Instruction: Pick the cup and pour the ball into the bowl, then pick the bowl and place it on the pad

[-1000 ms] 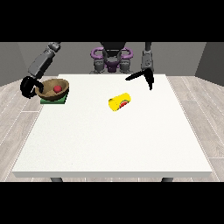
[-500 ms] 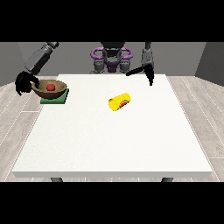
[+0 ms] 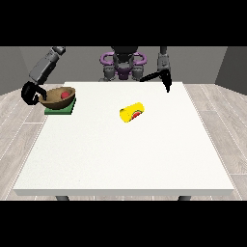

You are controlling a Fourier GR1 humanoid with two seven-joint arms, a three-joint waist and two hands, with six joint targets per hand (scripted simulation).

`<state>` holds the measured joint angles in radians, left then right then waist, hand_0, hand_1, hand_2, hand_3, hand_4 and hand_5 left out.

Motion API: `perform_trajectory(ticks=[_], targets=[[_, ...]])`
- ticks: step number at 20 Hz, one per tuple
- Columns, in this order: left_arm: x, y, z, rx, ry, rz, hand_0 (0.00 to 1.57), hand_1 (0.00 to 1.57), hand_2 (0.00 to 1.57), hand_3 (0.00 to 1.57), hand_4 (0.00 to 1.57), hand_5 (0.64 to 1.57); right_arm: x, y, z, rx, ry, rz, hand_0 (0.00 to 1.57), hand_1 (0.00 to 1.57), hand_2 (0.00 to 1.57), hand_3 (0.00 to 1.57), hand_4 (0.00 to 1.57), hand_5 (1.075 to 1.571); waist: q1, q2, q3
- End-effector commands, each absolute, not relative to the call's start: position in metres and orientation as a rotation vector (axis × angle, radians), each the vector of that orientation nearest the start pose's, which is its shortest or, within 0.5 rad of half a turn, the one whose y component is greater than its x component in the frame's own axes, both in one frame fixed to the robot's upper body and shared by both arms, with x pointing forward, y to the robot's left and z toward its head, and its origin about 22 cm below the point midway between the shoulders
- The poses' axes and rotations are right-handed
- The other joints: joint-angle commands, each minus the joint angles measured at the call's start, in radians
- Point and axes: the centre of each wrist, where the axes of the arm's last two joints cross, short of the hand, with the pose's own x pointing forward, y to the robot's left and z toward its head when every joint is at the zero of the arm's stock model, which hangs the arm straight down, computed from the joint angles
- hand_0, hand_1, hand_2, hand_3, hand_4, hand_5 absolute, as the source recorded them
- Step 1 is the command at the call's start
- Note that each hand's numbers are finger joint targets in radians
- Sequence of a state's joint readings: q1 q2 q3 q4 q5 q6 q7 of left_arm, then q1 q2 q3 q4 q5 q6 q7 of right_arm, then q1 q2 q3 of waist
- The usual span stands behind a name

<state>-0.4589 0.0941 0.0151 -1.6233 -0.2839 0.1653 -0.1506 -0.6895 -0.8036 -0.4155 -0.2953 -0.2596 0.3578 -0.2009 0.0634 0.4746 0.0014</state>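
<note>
A brown bowl [image 3: 54, 98] with a red ball [image 3: 64, 95] inside is held tilted over the green pad [image 3: 61, 110] at the table's far left corner. The hand at the view's left [image 3: 29, 94] is beside the bowl's left rim, fingers curled with their tips on that rim. A yellow cup [image 3: 131, 112] lies on its side near the table's middle, with red showing at its right. The hand at the view's right [image 3: 165, 78] hangs over the table's far edge, fingers spread, one pointing down and one towards the view's left, holding nothing.
The white table [image 3: 125, 159] stretches towards the camera. The pad sits close to the table's left edge. The robot's torso [image 3: 123, 62] stands behind the far edge.
The hand at the view's left shifted slightly inwards at the bowl's rim. The hand at the view's right rose slightly near the far edge.
</note>
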Motion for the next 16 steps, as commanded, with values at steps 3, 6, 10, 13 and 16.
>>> perform_trajectory(ticks=[3,6,10,13,16], targets=[[0.310,0.192,0.154,0.327,-2.283,-0.229,0.00,0.00,0.00,0.00,0.00,1.565,0.307,-0.543,0.118,-0.446,-1.439,-0.251,0.75,0.75,0.47,0.74,0.00,1.514,0.011,0.035,0.0004],[0.297,0.199,0.158,0.334,-2.293,-0.229,0.00,0.00,0.00,0.00,0.00,1.566,0.300,-0.551,0.123,-0.473,-1.450,-0.230,0.00,0.00,0.43,0.33,0.00,1.481,0.006,0.038,0.0010],[0.306,0.211,0.144,0.327,-2.280,-0.244,0.00,0.00,0.00,0.00,0.00,1.566,0.300,-0.558,0.148,-0.472,-1.465,-0.246,0.00,0.00,0.37,0.21,0.00,1.481,-0.002,0.039,-0.0003],[0.300,0.209,0.149,0.331,-2.257,-0.231,0.00,0.00,0.00,0.00,0.00,1.568,0.308,-0.550,0.140,-0.459,-1.466,-0.241,0.00,0.00,0.33,0.27,0.00,1.492,-0.004,0.008,0.0000],[0.294,0.203,0.134,0.333,-2.205,-0.211,0.00,0.00,0.00,0.00,0.00,1.569,0.290,-0.572,0.171,-0.431,-1.459,-0.191,0.00,0.00,0.26,0.21,0.00,1.504,-0.049,-0.033,-0.0003]])
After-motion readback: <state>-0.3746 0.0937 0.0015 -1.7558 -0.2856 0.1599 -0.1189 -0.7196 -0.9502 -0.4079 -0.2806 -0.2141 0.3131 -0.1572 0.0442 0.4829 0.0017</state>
